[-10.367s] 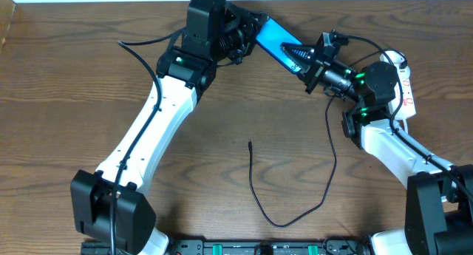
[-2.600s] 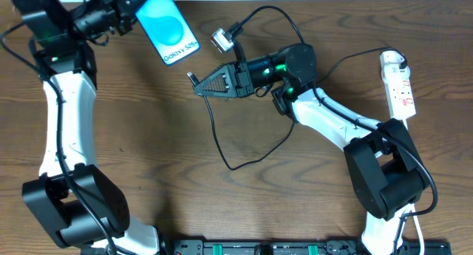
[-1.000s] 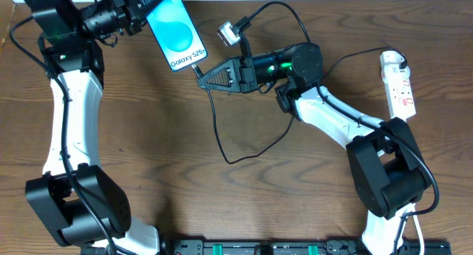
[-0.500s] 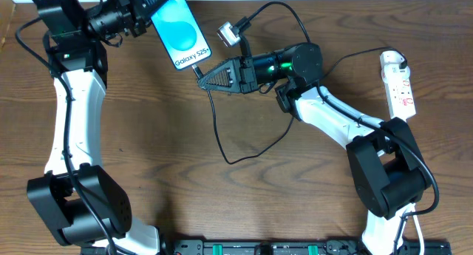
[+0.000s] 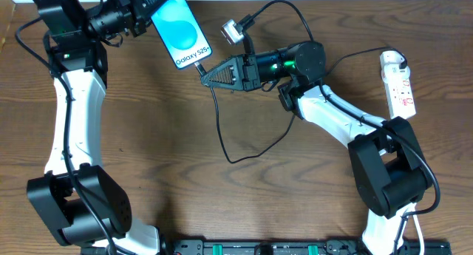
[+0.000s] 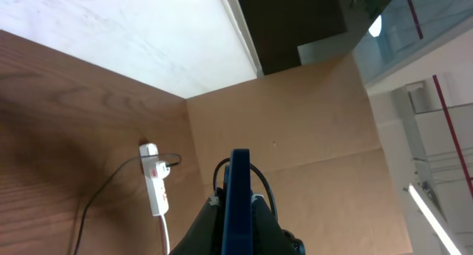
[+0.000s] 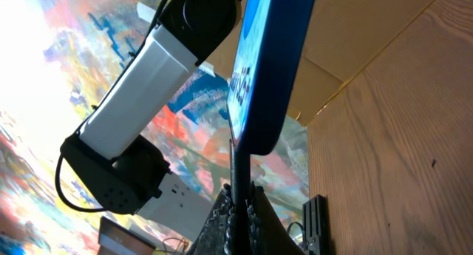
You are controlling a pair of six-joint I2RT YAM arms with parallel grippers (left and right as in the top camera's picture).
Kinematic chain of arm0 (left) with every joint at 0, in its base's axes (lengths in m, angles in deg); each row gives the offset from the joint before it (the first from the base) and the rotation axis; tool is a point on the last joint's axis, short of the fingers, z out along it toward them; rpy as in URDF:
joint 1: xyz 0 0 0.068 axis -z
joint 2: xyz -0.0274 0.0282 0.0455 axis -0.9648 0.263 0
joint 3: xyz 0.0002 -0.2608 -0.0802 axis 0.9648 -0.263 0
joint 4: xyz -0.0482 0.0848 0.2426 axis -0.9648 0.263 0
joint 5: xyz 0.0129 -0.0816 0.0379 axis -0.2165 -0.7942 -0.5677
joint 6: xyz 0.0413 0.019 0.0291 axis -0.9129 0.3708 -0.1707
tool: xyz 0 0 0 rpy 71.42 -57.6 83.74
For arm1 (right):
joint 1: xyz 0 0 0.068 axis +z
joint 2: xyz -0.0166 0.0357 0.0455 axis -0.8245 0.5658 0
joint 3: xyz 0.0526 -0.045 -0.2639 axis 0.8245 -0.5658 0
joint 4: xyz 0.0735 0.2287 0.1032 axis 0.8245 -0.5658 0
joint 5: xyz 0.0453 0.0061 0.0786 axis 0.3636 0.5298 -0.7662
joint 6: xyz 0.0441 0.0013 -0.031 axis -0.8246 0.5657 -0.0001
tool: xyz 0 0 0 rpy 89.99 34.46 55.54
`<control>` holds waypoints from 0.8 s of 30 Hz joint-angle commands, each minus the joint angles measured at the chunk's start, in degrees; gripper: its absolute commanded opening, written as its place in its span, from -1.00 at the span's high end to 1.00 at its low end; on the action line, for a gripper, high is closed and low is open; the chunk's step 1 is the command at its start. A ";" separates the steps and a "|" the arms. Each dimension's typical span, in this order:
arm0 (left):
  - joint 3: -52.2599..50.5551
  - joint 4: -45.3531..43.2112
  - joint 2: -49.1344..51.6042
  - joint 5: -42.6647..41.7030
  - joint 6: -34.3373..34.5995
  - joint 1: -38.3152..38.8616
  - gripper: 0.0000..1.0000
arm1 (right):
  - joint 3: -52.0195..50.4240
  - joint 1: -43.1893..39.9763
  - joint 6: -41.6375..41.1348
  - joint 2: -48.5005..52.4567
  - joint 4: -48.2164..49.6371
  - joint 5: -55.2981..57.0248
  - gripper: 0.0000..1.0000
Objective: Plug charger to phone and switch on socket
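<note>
White socket [image 5: 399, 85] lies far right, well apart from the phone [image 5: 180, 32].

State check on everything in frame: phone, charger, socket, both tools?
phone: screen lit, gripped by the left tool.
charger: plug pinched in right tool, tip at phone's bottom edge; seated or not, cannot tell.
socket: lying flat at far right, black cable plugged into it; switch unreadable.
left tool: shut on phone.
right tool: shut on charger.
</note>
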 commanded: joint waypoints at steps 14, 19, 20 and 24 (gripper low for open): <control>0.42 -0.35 -0.15 -0.76 -2.75 3.39 0.85 | 0.59 -0.39 0.70 -0.13 0.26 3.72 0.98; 0.42 -0.35 -0.15 -1.55 -3.61 3.50 0.85 | 0.59 -0.42 0.72 -0.13 0.26 4.66 0.98; 0.42 -0.35 -0.15 -2.23 -3.87 3.50 0.85 | 0.59 -0.42 0.72 -0.13 0.26 4.81 0.98; 0.42 -0.33 -0.15 -5.11 -6.05 3.52 0.85 | 0.59 -0.42 0.74 -0.13 0.26 5.99 0.98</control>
